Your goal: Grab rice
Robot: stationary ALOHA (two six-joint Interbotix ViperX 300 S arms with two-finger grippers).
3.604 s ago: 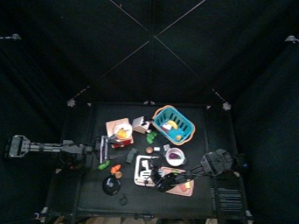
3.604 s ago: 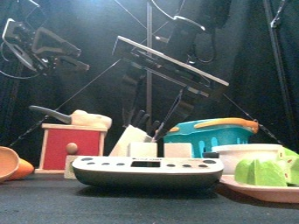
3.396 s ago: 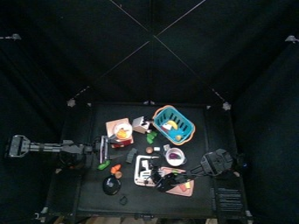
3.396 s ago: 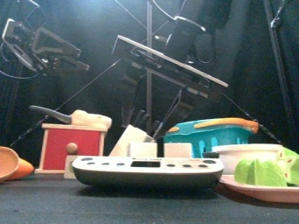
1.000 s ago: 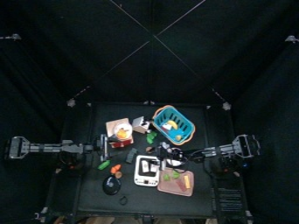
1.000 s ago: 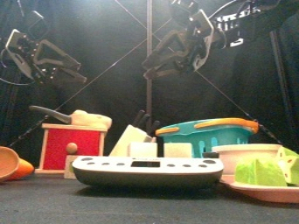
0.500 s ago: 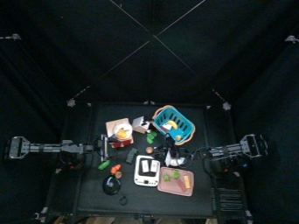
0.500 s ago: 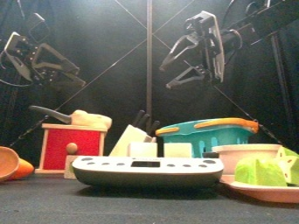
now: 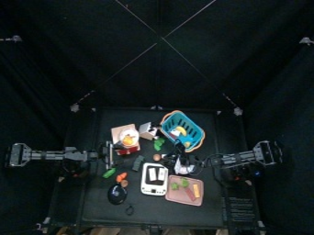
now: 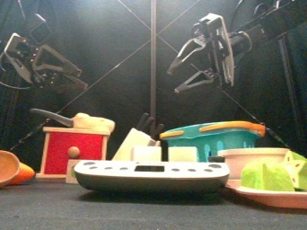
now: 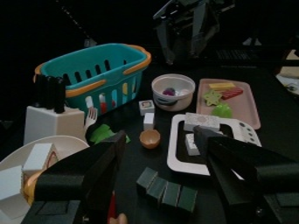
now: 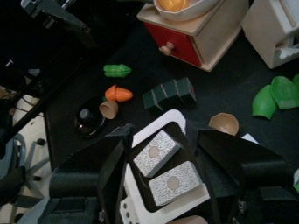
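— One pale lump (image 10: 92, 121) reads as the rice: whitish and rounded, in the bowl (image 12: 187, 7) atop the red box (image 10: 72, 151), left side of the bench (image 10: 48, 202). Long axis?
— Cannot tell, and no writing is legible. Right gripper (image 10: 189, 76) hangs high above, jaws spread, empty. Left gripper (image 11: 163, 149) is likewise released, clear of the lump.

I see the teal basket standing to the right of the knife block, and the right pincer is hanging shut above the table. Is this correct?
Not quite. The right pincer is open, not shut: the front view shows its two jaws spread wide apart, holding nothing, high above the table. The rest stands: the teal basket is to the right of the knife block.
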